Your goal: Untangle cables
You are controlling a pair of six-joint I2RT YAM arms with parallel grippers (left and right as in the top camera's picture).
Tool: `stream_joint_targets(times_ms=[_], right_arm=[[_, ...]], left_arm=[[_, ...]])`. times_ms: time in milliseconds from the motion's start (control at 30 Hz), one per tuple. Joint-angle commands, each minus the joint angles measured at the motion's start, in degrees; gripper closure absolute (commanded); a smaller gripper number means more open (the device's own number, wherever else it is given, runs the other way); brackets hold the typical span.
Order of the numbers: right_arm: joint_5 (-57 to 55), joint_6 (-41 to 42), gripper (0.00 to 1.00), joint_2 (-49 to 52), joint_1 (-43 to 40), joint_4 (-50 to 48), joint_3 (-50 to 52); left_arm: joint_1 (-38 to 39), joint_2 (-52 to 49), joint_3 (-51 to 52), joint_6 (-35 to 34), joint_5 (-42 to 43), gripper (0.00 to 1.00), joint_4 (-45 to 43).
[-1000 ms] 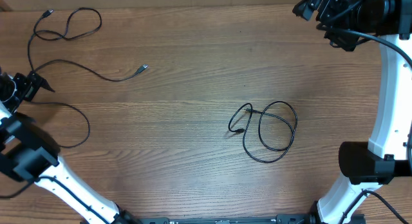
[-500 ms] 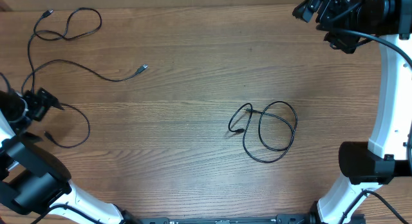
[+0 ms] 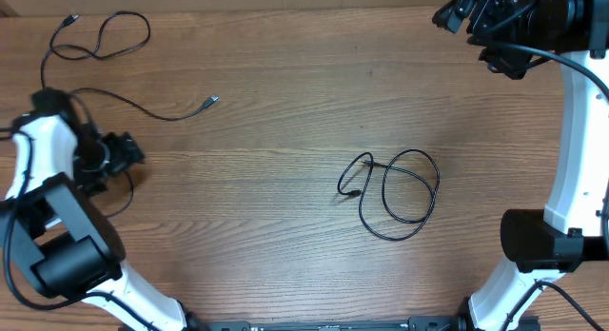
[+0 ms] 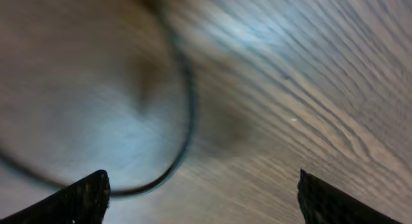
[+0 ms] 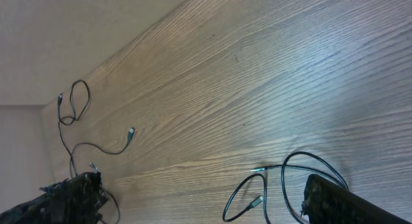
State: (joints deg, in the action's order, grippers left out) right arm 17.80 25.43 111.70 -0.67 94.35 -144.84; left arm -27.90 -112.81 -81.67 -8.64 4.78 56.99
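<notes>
The place looks like a robotics lab test station. A left arm (image 3: pixel 38 146) and a right arm (image 3: pixel 576 150), white with black joints, stand at the near edge of a wood-grain bench (image 3: pixel 285 93) carrying thin black cables (image 3: pixel 384 184). Beyond the bench's far edge lies a plain beige surface (image 5: pixel 64 31).

The worktop (image 3: pixel 285 103) is brown wood with thin lines in it, and it shines a little under the light. The cables (image 3: pixel 384 190) are black and smooth, with a silvery plug (image 3: pixel 211 101). The right arm (image 3: pixel 577 131) is shiny white plastic.
</notes>
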Motion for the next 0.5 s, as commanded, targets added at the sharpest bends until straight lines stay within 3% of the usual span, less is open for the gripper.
stream_joint_targets(times_ms=[0,133,367,433,467], right_arm=[[0.2,-0.5,0.0,-0.4,0.0,0.1,-0.6],[0.2,-0.5,0.0,-0.4,0.0,0.3,-0.6],[0.2,-0.5,0.0,-0.4,0.0,0.3,-0.6],[0.2,-0.5,0.0,-0.4,0.0,0.3,-0.6],[0.2,-0.5,0.0,-0.4,0.0,0.4,-0.6]], left_arm=[[2.8,0.0,3.5,4.9,-4.9,0.08,-2.5],[4.1,0.0,6.8,4.9,-11.0,0.2,-4.9],[3.8,0.0,13.4,4.8,-11.4,0.2,-9.2],[3.8,0.0,14.2,4.9,-11.4,0.25,-10.0],[3.8,0.0,14.7,4.8,-11.3,0.32,-10.7]])
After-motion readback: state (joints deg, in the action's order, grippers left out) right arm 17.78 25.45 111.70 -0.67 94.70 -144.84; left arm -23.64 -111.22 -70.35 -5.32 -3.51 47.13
